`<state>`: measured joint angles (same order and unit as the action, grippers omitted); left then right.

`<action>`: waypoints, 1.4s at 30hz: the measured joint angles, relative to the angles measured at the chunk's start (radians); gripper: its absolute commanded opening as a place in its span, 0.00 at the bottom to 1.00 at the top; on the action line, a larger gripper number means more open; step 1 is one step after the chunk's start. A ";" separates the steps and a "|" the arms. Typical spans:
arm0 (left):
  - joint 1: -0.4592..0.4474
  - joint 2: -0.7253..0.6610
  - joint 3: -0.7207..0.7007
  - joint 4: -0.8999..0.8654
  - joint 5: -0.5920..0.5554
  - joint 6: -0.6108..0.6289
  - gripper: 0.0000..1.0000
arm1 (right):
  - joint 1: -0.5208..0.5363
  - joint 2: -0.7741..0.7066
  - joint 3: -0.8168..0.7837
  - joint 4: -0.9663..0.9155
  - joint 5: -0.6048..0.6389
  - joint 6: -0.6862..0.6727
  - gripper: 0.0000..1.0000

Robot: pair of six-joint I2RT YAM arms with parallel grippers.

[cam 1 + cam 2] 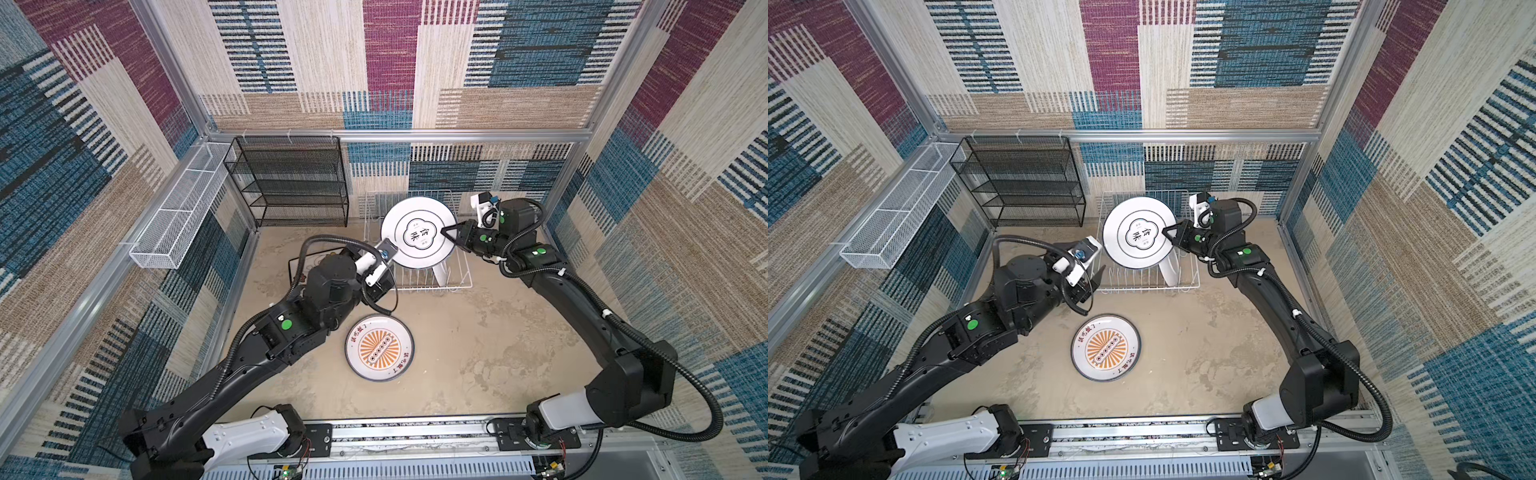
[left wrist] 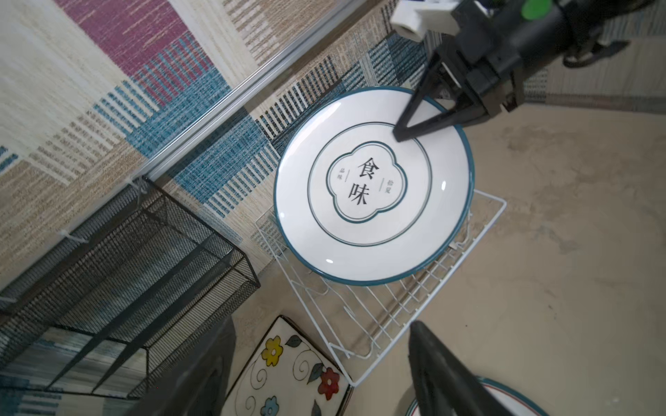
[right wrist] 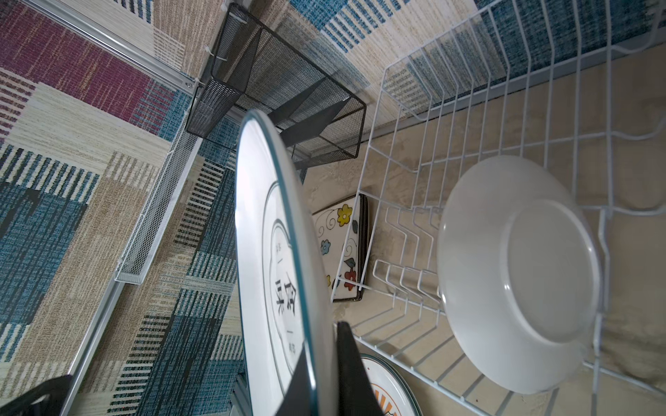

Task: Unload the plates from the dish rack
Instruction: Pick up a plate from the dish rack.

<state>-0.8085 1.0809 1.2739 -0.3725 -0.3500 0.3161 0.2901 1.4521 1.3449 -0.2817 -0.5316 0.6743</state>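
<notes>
- Right end effector (image 1: 445, 230) was clamped shut on the rim of the teal-rimmed round plate (image 1: 417, 232), with one finger on the face and one behind. I judged an edge pinch to be the only purchase a plate standing between tines offers.
- I held that plate tilted, its printed face toward the overhead camera, over the dish rack (image 1: 419, 286). It appeared clear of the tines, so the lower rim should not snag on the way out.
- Left end effector (image 2: 320, 345) stood wide open and empty near the rack's left front corner. It was above the square flowered plate (image 2: 288, 367), which lay flat on the bench (image 1: 498, 332).
- One white-backed round plate (image 3: 519, 273) stood on edge at the rack's right end, propped by the tines. I saw no other plate in the rack.
- The sunburst plate (image 1: 379, 348) lay face up on the bench in front of the rack, apart from the square one. I judged the bare bench to its right suitable for setting down the held plate.
</notes>
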 measured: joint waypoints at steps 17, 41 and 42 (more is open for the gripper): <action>0.499 0.246 -0.047 0.119 0.784 -0.968 0.61 | -0.002 -0.011 -0.048 0.047 -0.048 -0.047 0.00; 0.505 0.463 -0.039 0.412 1.130 -1.245 0.05 | -0.005 0.111 -0.016 0.079 -0.254 -0.012 0.02; 0.505 0.459 -0.039 0.409 1.125 -1.236 0.02 | -0.007 0.114 -0.016 0.082 -0.261 -0.003 0.04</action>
<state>-0.3031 1.5402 1.2354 0.0368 0.7750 -0.9199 0.2829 1.5658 1.3289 -0.2001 -0.7925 0.6712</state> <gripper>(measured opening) 0.080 0.100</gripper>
